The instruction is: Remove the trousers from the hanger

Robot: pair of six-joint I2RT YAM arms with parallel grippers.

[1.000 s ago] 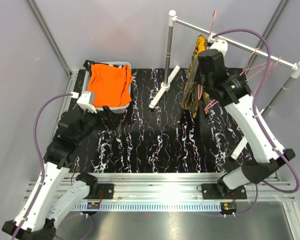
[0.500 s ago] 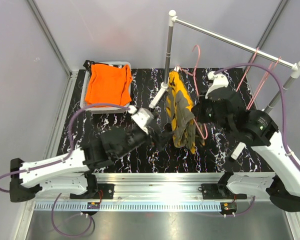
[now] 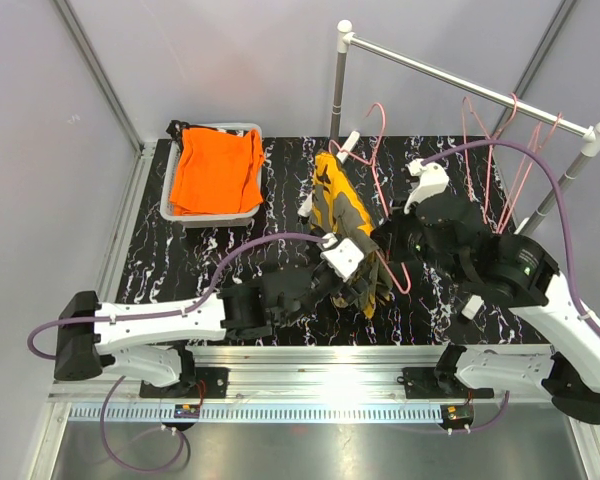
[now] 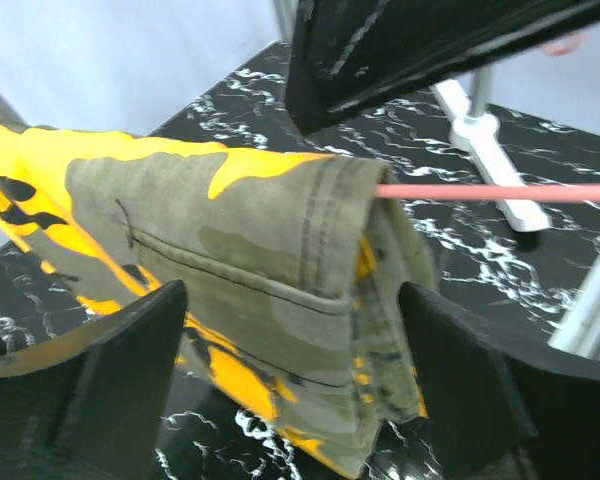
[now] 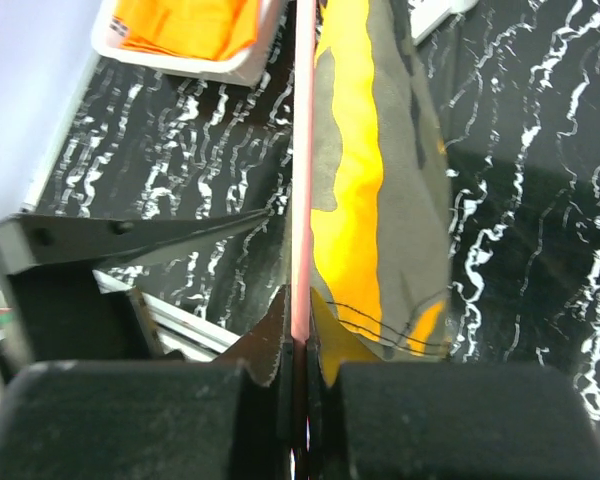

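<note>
the right jaws pinch the pink hanger point(image 5: 302, 200) tight, holding it over the middle of the table point(image 3: 170, 255) so the camouflage trousers point(image 4: 280, 260) drape free (folded over its bar); the left jaws stand wide astride the fold, seemingly placed to pull it off.

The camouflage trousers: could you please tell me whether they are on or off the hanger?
On. The camouflage trousers hang folded over the pink hanger, which the right gripper clamps; the left gripper stands open around them.
</note>
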